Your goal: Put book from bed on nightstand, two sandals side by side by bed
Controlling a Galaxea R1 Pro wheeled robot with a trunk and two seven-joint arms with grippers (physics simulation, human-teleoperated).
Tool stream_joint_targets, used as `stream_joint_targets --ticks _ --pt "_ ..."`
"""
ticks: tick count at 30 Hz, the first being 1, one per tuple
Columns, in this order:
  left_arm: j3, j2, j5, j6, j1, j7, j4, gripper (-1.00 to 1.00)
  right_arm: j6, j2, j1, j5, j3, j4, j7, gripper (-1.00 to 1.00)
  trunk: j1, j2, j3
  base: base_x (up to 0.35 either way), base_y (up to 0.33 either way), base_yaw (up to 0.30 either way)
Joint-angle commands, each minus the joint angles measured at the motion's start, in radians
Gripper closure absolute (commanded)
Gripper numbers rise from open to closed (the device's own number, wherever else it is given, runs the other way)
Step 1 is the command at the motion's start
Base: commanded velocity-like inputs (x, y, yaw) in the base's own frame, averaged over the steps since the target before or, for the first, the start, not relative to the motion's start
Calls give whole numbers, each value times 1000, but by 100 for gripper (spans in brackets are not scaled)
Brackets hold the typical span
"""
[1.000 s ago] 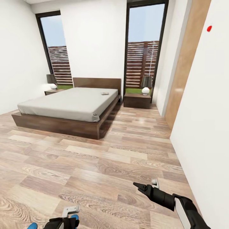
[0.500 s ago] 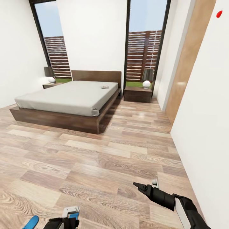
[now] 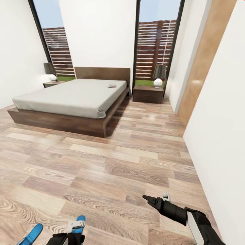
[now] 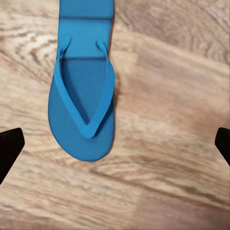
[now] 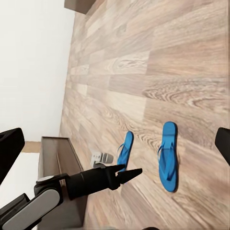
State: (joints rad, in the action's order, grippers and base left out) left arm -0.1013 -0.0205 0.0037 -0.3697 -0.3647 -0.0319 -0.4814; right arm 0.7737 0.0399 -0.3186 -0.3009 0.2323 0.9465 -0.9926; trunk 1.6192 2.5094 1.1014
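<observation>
Sandals on floor, close by: one sandal [image 3: 30, 234] left of left tool [image 3: 75, 227], other sandal [image 3: 80, 222] under it. Left tool wide apart, holding nothing. Right tool [image 3: 149, 199]: also wide apart, holding nothing. Farther off, bed [image 3: 68, 102] with book [image 3: 111, 86] near headboard. Nightstand [image 3: 148, 94] beside bed, far end.

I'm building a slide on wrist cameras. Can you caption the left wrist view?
Left wrist camera looks down on a blue sandal lying on the wood-plank floor.
</observation>
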Motion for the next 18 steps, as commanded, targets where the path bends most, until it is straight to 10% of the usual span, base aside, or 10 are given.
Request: stream_joint_targets --ticks 1,18 --pt "-5 1 0 -6 0 -3 -2 -100 6 0 0 -3 1 0 -1 -100 0 1 5 0 0 0" --pt "-5 1 1 -6 0 -3 -3 -100 6 0 0 -3 1 0 -1 -100 8 5 71 0 0 0"
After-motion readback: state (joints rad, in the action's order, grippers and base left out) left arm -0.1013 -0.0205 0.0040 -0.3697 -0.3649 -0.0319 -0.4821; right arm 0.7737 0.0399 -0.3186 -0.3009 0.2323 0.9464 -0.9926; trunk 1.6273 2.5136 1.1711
